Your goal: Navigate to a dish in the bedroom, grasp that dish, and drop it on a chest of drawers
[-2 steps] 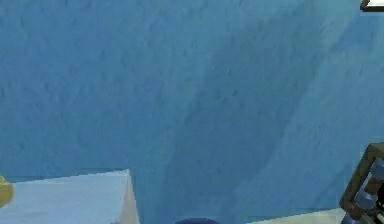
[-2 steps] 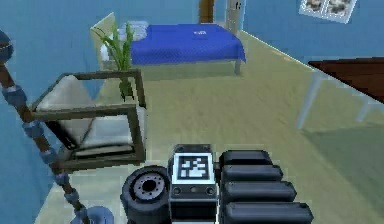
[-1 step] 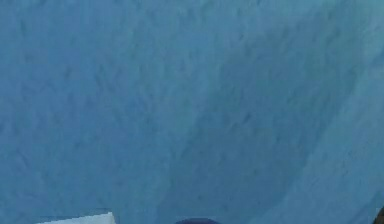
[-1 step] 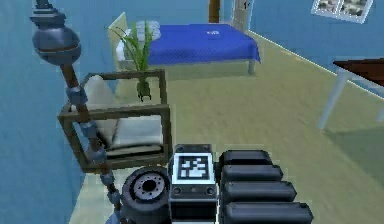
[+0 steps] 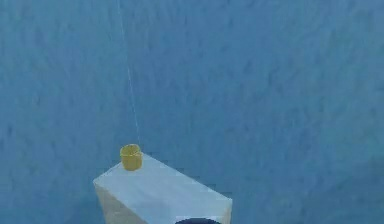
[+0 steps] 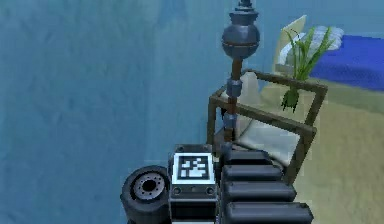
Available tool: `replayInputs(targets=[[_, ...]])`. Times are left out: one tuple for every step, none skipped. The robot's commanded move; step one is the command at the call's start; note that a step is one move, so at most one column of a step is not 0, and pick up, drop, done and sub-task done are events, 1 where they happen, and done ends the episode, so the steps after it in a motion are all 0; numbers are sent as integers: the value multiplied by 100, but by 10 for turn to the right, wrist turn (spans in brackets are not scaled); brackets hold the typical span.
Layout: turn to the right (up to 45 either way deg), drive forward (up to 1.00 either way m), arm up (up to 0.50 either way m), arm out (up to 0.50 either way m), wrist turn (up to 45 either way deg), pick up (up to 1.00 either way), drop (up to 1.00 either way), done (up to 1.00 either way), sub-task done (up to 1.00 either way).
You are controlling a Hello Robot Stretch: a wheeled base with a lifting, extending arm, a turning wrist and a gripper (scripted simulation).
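Wall (image 5: 250, 80): blue, mottled. Cabinet top (image 5: 160, 190): white. Small cylinder (image 5: 131, 156): yellow. Gripper (image 6: 148, 190): black. Marker square (image 6: 192, 167) just beside the gripper: white with black marks. Chair frame (image 6: 318, 110): brown. Cushion (image 6: 265, 130): cream. Plant (image 6: 305, 50): green. Bed cover (image 6: 360, 55): blue. Floor (image 6: 350, 175): tan.

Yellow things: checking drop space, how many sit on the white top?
1: a small yellow cylinder at the far corner of the white top. It runs off-frame, so others may be hidden.

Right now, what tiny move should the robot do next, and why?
Probably roll back a little. A dark round thing is cut off at the forward view's bottom edge, on the white cabinet near a small yellow cup. A fuller look could tell whether it is the dish.
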Motion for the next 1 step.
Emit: replayInputs(targets=[[-450,0,0,0,0,0,0,0,0]])
